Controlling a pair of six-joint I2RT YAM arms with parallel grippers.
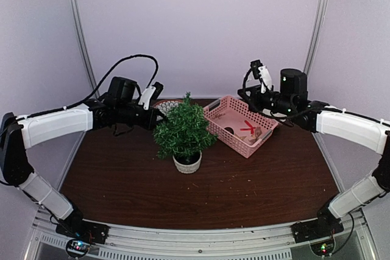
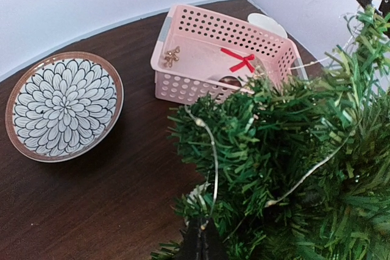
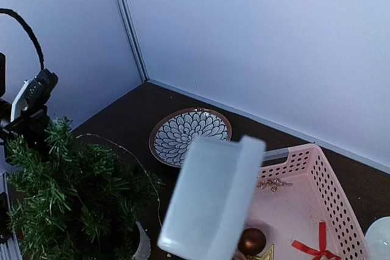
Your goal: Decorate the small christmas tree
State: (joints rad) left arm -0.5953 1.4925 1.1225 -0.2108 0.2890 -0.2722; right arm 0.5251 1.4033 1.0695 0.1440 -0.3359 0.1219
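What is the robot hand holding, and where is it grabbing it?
The left gripper seems to pinch the thin light wire where it hangs down the small christmas tree. Nothing shows in the right gripper.

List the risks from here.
The left gripper is close beside the small christmas tree; a nudge could tip its small white pot. The thin light wire draped over the branches might snag on that gripper and drag the tree.
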